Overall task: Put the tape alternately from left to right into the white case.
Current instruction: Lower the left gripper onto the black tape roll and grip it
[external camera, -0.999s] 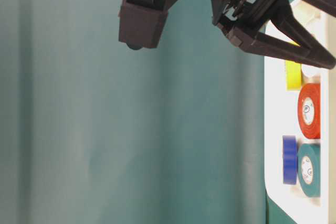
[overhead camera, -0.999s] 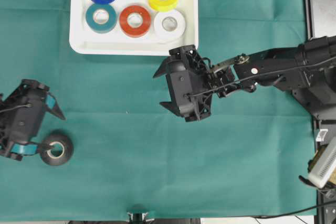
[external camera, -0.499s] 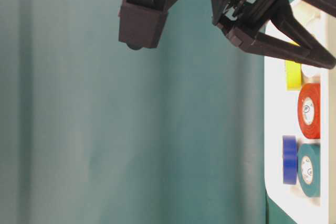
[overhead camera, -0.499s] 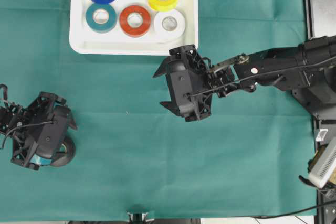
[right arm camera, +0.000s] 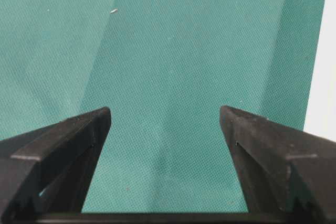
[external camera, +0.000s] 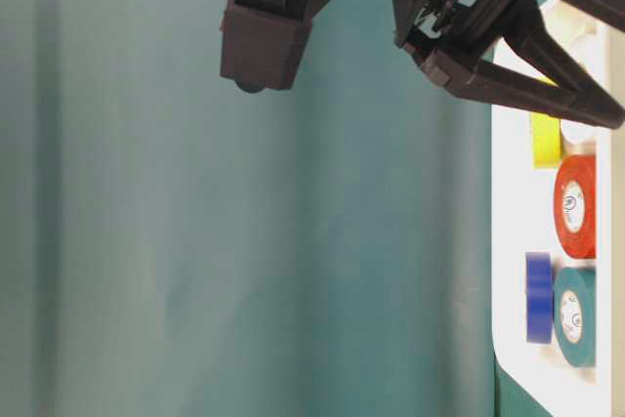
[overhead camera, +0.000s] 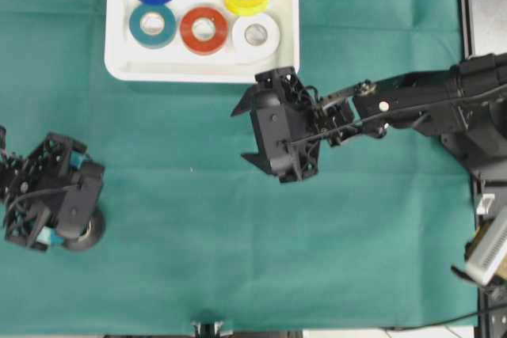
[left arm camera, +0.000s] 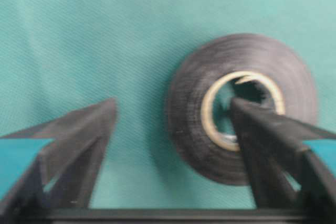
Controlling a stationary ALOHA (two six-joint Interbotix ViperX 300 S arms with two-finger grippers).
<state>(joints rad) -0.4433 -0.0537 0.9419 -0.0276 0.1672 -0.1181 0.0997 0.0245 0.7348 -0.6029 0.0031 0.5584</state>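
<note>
Black tape (left arm camera: 241,107) lies flat, one left pincer (left arm camera: 173,109) finger inside core.

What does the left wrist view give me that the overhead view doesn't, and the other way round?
Only the left wrist view shows the black ring-shaped roll of tape close up: one finger reaches over its pale core hole, the other stands on the cloth outside the ring.

Of the two, only the overhead view shows the shallow white plastic case holding the blue, teal, red-orange, yellow and white rolls, and the open right gripper hovering below it.

Both show the black roll, the left gripper and the green cloth.
</note>
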